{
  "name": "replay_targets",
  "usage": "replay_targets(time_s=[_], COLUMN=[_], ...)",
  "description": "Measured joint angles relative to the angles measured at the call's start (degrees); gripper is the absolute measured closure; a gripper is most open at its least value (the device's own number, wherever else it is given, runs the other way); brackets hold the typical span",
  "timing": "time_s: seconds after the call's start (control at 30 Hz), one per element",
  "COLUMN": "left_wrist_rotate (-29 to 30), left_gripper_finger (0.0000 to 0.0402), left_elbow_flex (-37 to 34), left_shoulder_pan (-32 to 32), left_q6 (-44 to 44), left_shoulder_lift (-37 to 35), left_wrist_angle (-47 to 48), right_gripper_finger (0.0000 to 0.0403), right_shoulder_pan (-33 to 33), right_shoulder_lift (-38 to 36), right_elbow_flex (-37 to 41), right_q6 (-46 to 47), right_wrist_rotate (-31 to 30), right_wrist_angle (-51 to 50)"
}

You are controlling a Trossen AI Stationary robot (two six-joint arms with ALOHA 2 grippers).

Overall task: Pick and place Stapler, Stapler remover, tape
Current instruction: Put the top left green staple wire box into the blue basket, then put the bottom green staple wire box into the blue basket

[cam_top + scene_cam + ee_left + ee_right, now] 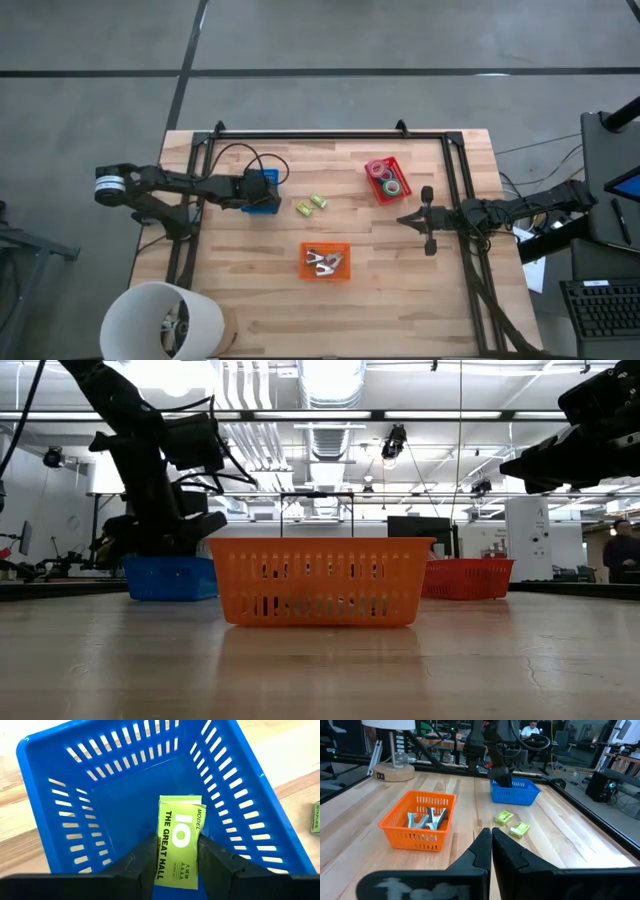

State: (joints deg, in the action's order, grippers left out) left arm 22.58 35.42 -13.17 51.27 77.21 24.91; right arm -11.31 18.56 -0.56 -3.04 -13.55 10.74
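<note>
My left gripper [178,870] reaches down into the blue bin [262,192], shut on a green staple box [180,837]. Two more green staple boxes [303,209] [319,201] lie flat on the table to the right of that bin. The orange bin [326,261] holds metal staple removers [427,818]. The red bin [387,181] holds small tape rolls, red-pink, blue and green. My right gripper [406,219] hovers shut above the table, just on the near side of the red bin, touching nothing. My left gripper pinches the green staple box by its two long sides [162,851], one finger [145,857] on each side. The fingers come from above, slanting down into the blue bin, and lie along the box. Whether the box's far end rests on the bin floor, I cannot tell.
A black tube frame [330,133] runs along the table's far, left and right sides. A white lamp shade [160,320] stands at the near left corner. Bare wood lies between the bins and along the near edge [400,320].
</note>
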Motion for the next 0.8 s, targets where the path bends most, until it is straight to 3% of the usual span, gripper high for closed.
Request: replay_targets(time_s=[0.47,0.63,0.8], left_wrist_rotate=[1.93,2.55,-10.89], left_gripper_finger=[0.0199,0.0197,0.0197], left_elbow_flex=[2.68,8.15,9.92], left_shoulder_pan=[-0.04,1.26,2.70], left_q6=[-4.04,-23.60,-44.74], left_shoulder_lift=[-0.66,-0.66,-0.66], left_wrist_angle=[0.05,-1.60,-10.51], right_gripper_finger=[0.0394,0.0394,0.0394], right_shoulder_pan=[0.00,0.00,-0.02], right_shoulder_lift=[-0.01,-0.01,-0.01], right_elbow_flex=[0.00,0.00,0.00], right_q6=[-0.04,-0.01,-0.03], right_wrist_rotate=[-0.01,0.01,0.00], right_wrist_angle=[0.00,0.00,0.00])
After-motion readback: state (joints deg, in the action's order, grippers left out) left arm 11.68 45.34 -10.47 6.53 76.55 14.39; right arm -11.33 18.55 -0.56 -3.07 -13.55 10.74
